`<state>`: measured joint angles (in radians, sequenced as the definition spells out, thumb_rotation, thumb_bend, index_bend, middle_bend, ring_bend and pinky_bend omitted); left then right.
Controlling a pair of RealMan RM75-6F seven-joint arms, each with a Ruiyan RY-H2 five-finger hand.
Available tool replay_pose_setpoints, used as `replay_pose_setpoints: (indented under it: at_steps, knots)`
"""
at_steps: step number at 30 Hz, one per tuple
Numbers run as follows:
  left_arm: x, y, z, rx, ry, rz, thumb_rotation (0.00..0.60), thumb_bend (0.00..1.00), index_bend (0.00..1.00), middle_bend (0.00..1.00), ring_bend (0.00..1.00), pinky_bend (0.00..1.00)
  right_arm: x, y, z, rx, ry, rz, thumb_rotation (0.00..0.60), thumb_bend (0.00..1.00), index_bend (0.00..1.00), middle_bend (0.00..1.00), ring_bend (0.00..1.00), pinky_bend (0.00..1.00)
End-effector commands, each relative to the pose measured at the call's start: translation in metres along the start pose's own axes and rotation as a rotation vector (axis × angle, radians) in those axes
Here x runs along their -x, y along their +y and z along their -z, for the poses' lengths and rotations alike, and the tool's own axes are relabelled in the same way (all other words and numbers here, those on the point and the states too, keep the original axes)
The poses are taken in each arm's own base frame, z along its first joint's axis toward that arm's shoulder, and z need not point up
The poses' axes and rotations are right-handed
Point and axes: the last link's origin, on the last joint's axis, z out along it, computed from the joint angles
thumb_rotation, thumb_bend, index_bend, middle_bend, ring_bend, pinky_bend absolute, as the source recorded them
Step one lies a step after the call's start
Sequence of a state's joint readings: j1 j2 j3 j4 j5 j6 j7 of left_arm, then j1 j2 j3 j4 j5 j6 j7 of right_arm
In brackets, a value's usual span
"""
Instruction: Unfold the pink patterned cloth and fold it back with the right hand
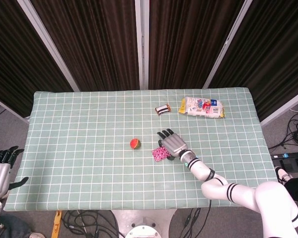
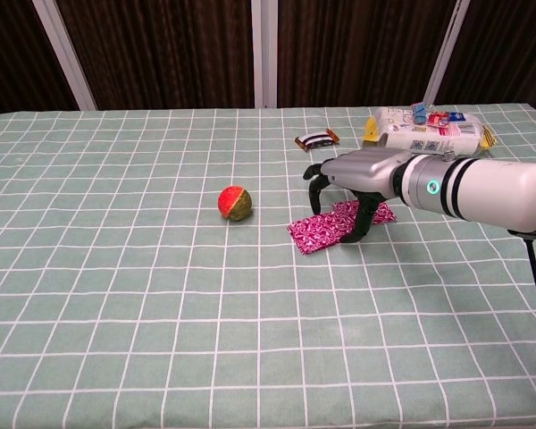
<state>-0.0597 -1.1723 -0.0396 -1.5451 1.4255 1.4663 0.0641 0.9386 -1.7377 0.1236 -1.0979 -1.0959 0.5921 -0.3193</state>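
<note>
The pink patterned cloth (image 1: 161, 154) (image 2: 317, 234) lies folded over on the green checked table, right of centre. My right hand (image 1: 173, 143) (image 2: 353, 174) arches over its right part, palm down. The fingers reach down at the cloth's far side and the thumb presses on its near edge, holding the upper layer. The hand hides most of the cloth in the head view. My left hand (image 1: 0, 166) hangs off the table's left front corner, fingers apart, holding nothing.
A red and green ball (image 1: 135, 144) (image 2: 235, 203) sits just left of the cloth. A small wrapped bar (image 1: 162, 109) (image 2: 317, 138) and a white snack bag (image 1: 202, 107) (image 2: 429, 128) lie further back on the table (image 1: 79, 148).
</note>
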Motion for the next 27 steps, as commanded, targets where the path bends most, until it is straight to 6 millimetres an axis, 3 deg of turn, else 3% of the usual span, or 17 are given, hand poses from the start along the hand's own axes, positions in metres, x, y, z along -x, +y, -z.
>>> replay_pose_setpoints:
  at_steps: [1, 27]
  knots:
    - [0.0003, -0.0003, 0.0001, -0.001, -0.001, 0.0, 0.6, 0.04, 0.25, 0.25, 0.19, 0.16, 0.0002, -0.0009, 0.0, 0.001, 0.005, -0.001, 0.579, 0.14, 0.35, 0.04, 0.0, 0.0]
    - [0.0024, -0.0042, 0.0008, -0.006, 0.001, 0.007, 0.6, 0.04, 0.25, 0.25, 0.19, 0.16, 0.0027, -0.001, 0.0018, 0.026, 0.008, -0.003, 0.539, 0.14, 0.28, 0.03, 0.0, 0.0]
